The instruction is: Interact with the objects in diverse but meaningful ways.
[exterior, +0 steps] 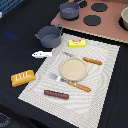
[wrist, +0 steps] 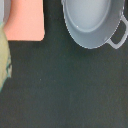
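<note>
In the exterior view a tan plate (exterior: 74, 68) lies in the middle of a pale placemat (exterior: 102, 102). Orange-handled cutlery lies beside it: a fork (exterior: 75, 84) in front and another piece (exterior: 91, 61) behind. A red-brown sausage (exterior: 56, 93), a white fish (exterior: 42, 53) and a yellow red-labelled block (exterior: 77, 43) lie around the plate. An orange bread loaf (exterior: 23, 77) lies on the dark table. One grey pot (exterior: 48, 35) stands by the mat, another (exterior: 70, 9) on the stove board. The wrist view shows a grey pot (wrist: 92, 20) from above. A gripper finger shows at the left edge of the wrist view.
A pink-brown stove board (exterior: 112, 31) with black burners (exterior: 92, 20) lies at the back; a greenish bowl (exterior: 124, 19) sits at its edge on the exterior view's right. In the wrist view a pink slab (wrist: 25, 20) borders the dark table.
</note>
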Available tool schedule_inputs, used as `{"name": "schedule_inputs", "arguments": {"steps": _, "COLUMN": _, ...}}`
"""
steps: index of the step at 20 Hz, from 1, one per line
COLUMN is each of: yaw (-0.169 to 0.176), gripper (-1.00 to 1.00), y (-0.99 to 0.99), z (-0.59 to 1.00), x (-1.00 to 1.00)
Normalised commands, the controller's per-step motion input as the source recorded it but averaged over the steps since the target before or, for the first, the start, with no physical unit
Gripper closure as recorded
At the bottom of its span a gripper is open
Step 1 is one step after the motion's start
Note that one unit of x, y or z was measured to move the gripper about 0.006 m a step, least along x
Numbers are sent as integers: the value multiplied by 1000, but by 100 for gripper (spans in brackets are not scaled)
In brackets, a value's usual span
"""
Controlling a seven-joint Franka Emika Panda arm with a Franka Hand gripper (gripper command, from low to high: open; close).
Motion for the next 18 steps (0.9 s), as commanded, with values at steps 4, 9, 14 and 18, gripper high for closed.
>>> {"name": "schedule_inputs", "arguments": {"steps": 4, "yaw": 0, "gripper": -100, "y": -66, "z": -14, "x": 3}}
{"name": "schedule_inputs", "arguments": {"steps": 9, "yaw": 0, "gripper": -100, "y": -461, "z": -29, "x": 155}}
{"name": "schedule_inputs", "arguments": {"steps": 14, "yaw": 0, "gripper": -100, "y": -603, "z": -67, "x": 239}}
{"name": "schedule_inputs", "arguments": {"steps": 18, "yaw": 0, "gripper": -100, "y": -619, "z": -75, "x": 252}}
